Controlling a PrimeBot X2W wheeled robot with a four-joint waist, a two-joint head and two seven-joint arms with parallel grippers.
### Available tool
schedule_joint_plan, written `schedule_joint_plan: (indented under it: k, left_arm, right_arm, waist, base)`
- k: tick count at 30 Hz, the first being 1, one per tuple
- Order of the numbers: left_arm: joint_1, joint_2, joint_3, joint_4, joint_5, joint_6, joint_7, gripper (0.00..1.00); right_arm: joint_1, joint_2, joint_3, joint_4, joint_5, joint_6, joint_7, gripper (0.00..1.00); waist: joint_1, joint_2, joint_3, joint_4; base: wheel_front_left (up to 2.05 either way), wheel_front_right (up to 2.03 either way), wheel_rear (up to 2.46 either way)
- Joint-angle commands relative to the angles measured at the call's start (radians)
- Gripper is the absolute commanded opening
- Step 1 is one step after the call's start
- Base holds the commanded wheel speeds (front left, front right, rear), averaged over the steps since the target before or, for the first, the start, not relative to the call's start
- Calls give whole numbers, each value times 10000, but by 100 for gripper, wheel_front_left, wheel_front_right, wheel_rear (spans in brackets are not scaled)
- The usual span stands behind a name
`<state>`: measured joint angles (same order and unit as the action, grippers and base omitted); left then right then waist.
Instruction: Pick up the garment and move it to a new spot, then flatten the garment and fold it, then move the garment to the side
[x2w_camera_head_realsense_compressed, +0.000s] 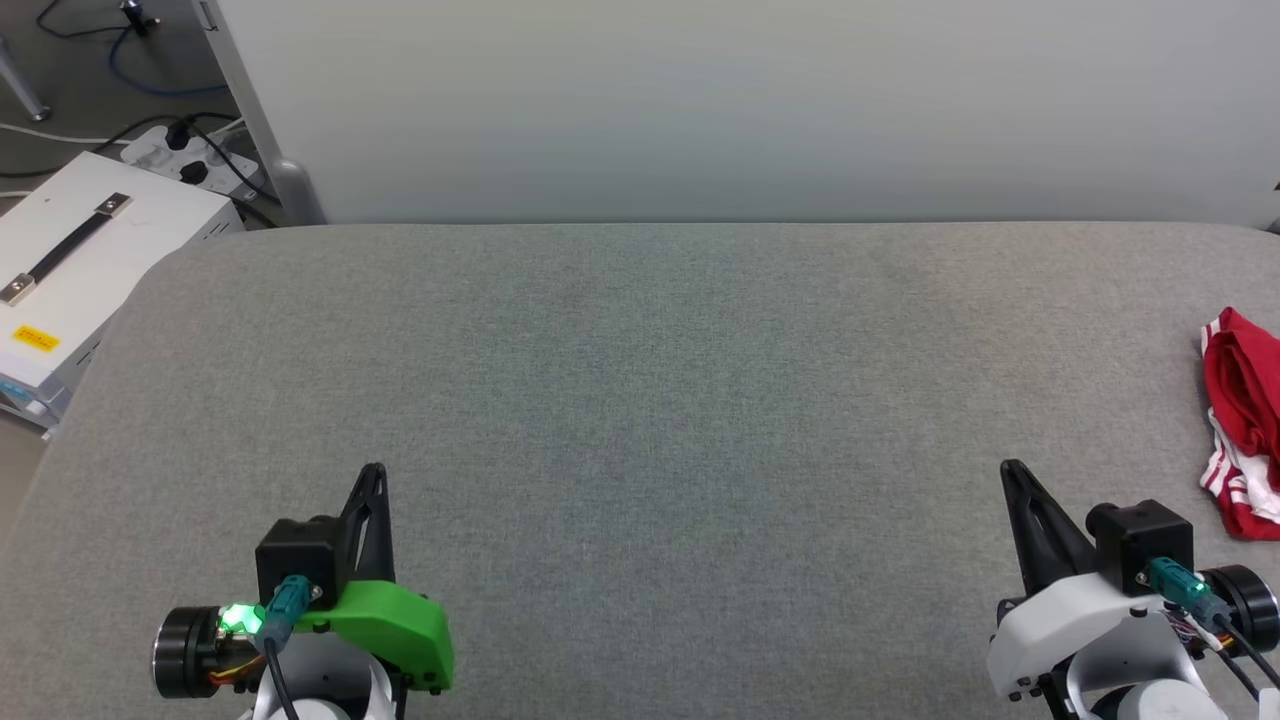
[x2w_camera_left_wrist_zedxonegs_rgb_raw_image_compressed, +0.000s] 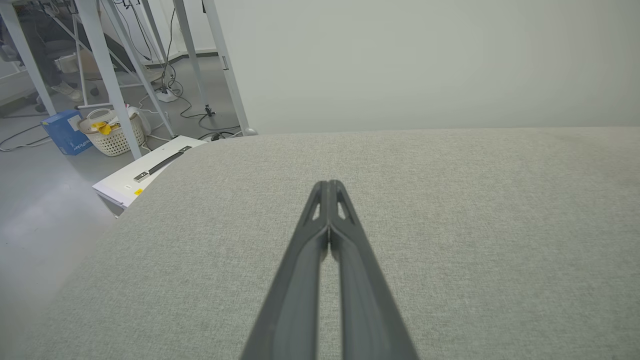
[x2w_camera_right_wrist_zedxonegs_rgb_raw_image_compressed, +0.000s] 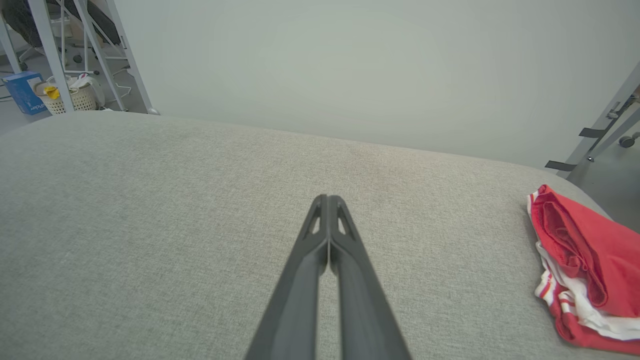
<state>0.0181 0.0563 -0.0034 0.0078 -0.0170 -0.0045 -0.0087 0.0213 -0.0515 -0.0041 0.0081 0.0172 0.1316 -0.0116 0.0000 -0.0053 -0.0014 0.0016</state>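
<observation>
The garment (x2w_camera_head_realsense_compressed: 1243, 420) lies folded at the far right edge of the grey table (x2w_camera_head_realsense_compressed: 660, 380), red with white and striped trim; the right wrist view has the garment (x2w_camera_right_wrist_zedxonegs_rgb_raw_image_compressed: 585, 265) at its right side. My right gripper (x2w_camera_head_realsense_compressed: 1012, 470) is shut and empty near the front edge, to the left of the garment and apart from it. Its closed tips (x2w_camera_right_wrist_zedxonegs_rgb_raw_image_compressed: 327, 200) point across bare cloth. My left gripper (x2w_camera_head_realsense_compressed: 374, 470) is shut and empty at the front left, its fingertips (x2w_camera_left_wrist_zedxonegs_rgb_raw_image_compressed: 329, 185) pressed together over the table.
A white case (x2w_camera_head_realsense_compressed: 80, 260) with a black handle stands on the floor off the table's left edge, with cables and a power strip (x2w_camera_head_realsense_compressed: 185, 155) behind it. A pale wall panel (x2w_camera_head_realsense_compressed: 760, 100) runs along the table's far edge. Metal legs and a basket (x2w_camera_left_wrist_zedxonegs_rgb_raw_image_compressed: 110, 132) stand far left.
</observation>
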Motion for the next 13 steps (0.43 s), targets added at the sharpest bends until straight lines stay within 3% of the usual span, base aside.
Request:
schedule_joint_plan:
  k: [1,13]
  left_arm:
    - [-163,-58,26,-63,153,41,44,0]
    - [-181,-61,34,-78,170,45,87,0]
  right_arm:
    - [-190,12,26,-76,-146,-9,73,0]
    - [-213,13,41,-81,-172,-9,116,0]
  waist:
    - [0,52,6,-7]
    - [0,53,14,-16]
  base:
    - [0,0,0]
    - [0,0,0]
